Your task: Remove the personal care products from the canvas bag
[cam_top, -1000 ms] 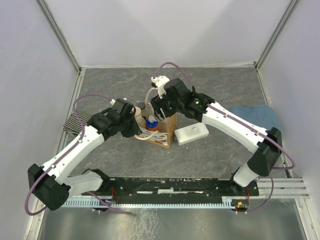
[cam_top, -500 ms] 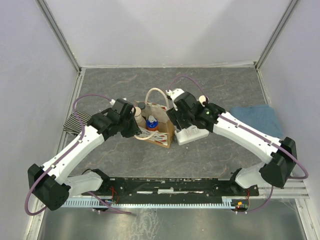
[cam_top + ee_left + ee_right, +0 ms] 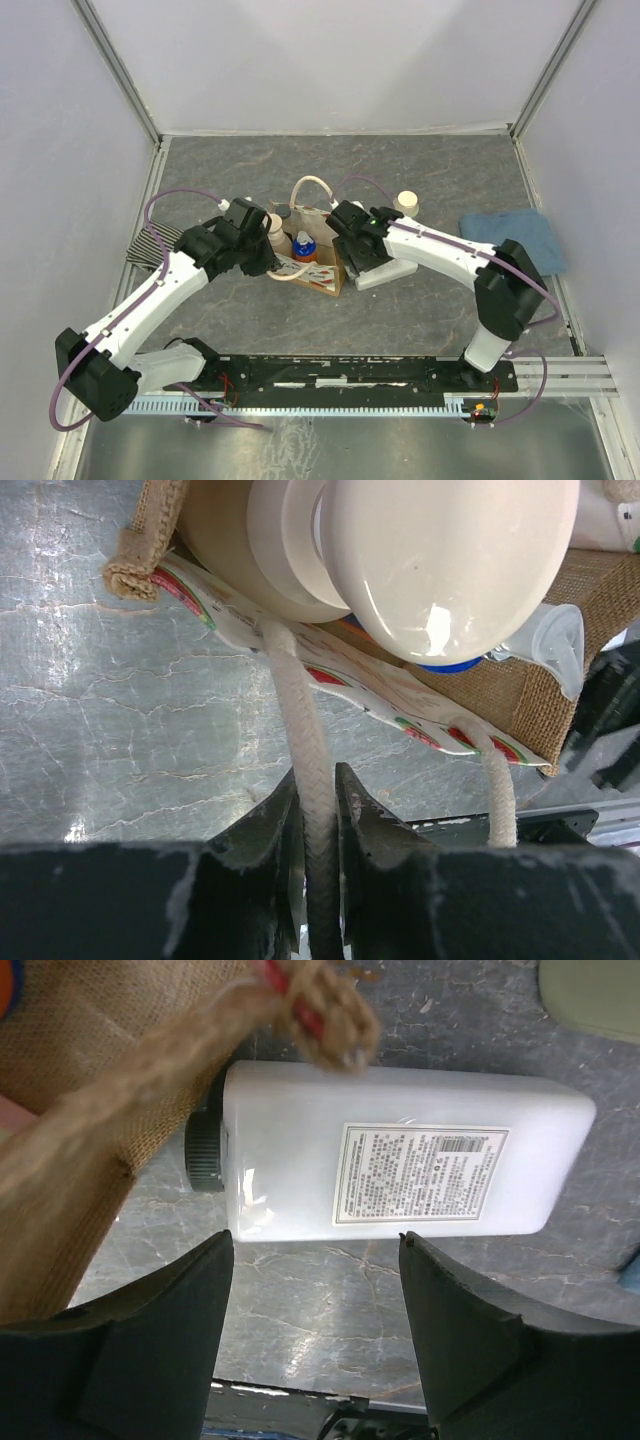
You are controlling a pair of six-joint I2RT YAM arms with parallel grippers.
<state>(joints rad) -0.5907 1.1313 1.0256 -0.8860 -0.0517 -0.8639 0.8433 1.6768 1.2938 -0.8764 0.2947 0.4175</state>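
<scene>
The canvas bag (image 3: 322, 262) stands mid-table. My left gripper (image 3: 272, 263) is shut on its cream loop handle (image 3: 300, 720) at the bag's left side. Inside the bag are a cream-capped bottle (image 3: 430, 560) and a blue-and-orange bottle with a blue cap (image 3: 304, 245). A white bottle with a black cap (image 3: 400, 1165) lies flat on the table just right of the bag (image 3: 80, 1110). My right gripper (image 3: 352, 262) is open and empty over this bottle's near edge (image 3: 315, 1260). A pale yellow-green bottle with a cream cap (image 3: 406, 203) stands on the table behind.
A folded blue cloth (image 3: 512, 238) lies at the right side. A black-and-white striped cloth (image 3: 150, 245) lies at the left edge, partly under my left arm. The bag's other loop handle (image 3: 312, 190) stands up behind.
My right gripper swung right and nearer, down beside the bag over the white bottle. The left gripper has not moved.
</scene>
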